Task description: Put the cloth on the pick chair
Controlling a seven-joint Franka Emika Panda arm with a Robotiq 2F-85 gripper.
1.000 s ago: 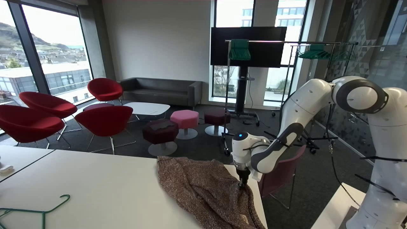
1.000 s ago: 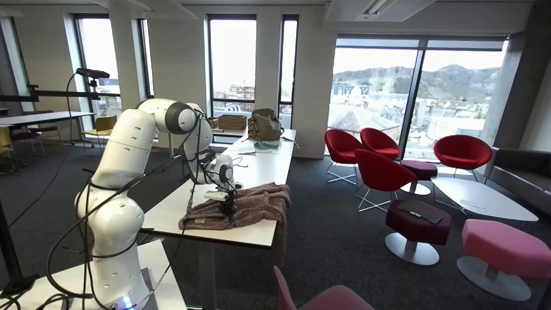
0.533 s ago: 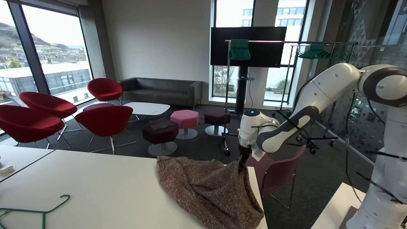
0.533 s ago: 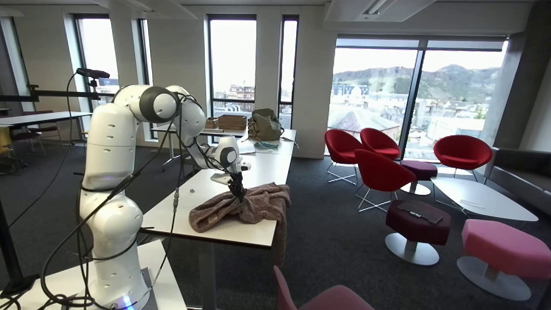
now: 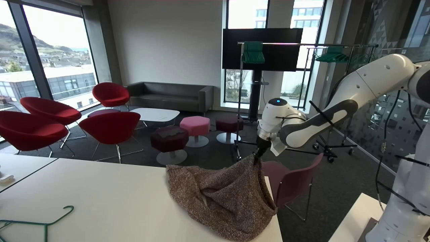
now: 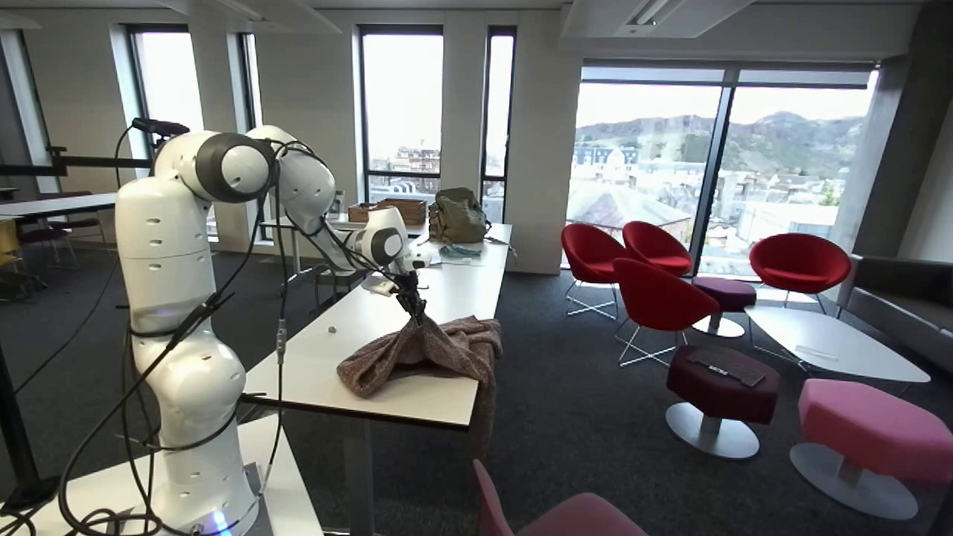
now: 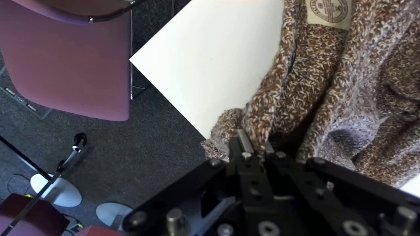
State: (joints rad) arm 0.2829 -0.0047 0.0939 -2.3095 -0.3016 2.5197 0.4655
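The cloth, a brown speckled knitted piece [image 5: 215,195], lies on the white table; it also shows in the other views [image 6: 432,353] [image 7: 315,59]. One part of it is pulled up into a peak, and the rest lies on the table and hangs over an edge. My gripper [image 5: 257,159] is shut on this peak in both exterior views [image 6: 417,318]. In the wrist view a fold is pinched between the fingertips [image 7: 257,141]. A pinkish chair [image 5: 297,185] stands beside the table end and shows in the other views [image 6: 588,517] [image 7: 69,62].
A bright pink hexagonal stool [image 5: 195,126] and dark maroon stools [image 5: 169,138] stand beyond the white table [image 5: 111,188]. A metal clothes rack [image 5: 239,101] stands behind the chair. A green hanger [image 5: 46,223] lies on the table. Red chairs [image 6: 666,294] stand by the window.
My gripper has risen and moved toward the table's far edge, lifting the pinched part of the cloth into a peak. The cloth's near end has slid along the table.
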